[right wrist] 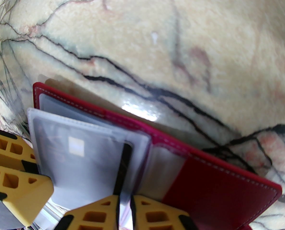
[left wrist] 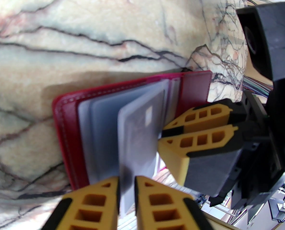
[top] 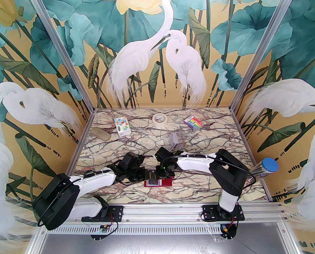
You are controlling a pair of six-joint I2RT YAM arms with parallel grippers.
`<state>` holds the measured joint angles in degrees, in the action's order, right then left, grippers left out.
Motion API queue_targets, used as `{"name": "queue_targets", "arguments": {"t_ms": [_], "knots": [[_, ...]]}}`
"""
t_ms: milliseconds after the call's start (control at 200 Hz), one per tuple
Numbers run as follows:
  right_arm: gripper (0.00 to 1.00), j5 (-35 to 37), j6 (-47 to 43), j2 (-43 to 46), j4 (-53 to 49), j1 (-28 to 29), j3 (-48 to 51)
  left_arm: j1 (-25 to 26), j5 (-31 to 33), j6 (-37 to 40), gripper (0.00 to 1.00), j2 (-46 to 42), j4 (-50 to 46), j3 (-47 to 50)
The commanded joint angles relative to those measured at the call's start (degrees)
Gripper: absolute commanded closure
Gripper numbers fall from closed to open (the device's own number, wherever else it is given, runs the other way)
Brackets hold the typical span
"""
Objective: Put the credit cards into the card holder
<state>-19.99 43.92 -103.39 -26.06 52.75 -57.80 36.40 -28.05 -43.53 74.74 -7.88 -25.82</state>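
The card holder (top: 158, 183) is lying open on the table (top: 199, 147), near-edge ctr, btwn the two arms. Its red cover is facing down w/ clear pages fanning up. L tool (left wrist: 126, 184) is clamping the lower edge of a pale grey credit card (left wrist: 142, 126) w/ a small chip patch. The card is standing tilted over the holder's pages; can't tell how far it's sitting inside a sleeve. R tool (right wrist: 125, 200) is pinching a clear sleeve page (right wrist: 137, 157), fingers together w/ just the thin sheet btwn them. Both tools are hanging just beside each other over the holder. Further back, a clear plastic box (top: 173, 139), tape roll (top: 160, 119) and rainbow packet (top: 192, 122) are lying well apart from it.
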Motion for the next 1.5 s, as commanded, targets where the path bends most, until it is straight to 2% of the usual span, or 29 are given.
{"name": "queue_targets", "arguments": {"t_ms": [0,520,930,1085,1495], "knots": [[0.83,0.5,0.8,-1.7,-0.8,0.2,1.4,0.7,-1.4,-0.6,0.83,-0.3,0.6,-1.8],[0.71,3.7,-0.6,8.4,-7.0,-1.4,-0.6,1.8,-2.2,-2.8,0.76,-2.1,1.8,-2.6],[0.71,4.7,-0.2,13.5,-6.9,-4.8,2.8,5.7,-2.3,-4.4,0.70,2.0,5.5,-6.1],[0.70,5.1,-0.1,14.7,-7.3,-6.4,3.9,7.4,-1.6,-4.2,0.65,4.3,5.5,-8.4],[0.70,5.7,-0.4,18.6,-8.4,-10.2,6.4,10.5,-0.8,-4.2,0.62,9.7,7.1,-11.7]]}}
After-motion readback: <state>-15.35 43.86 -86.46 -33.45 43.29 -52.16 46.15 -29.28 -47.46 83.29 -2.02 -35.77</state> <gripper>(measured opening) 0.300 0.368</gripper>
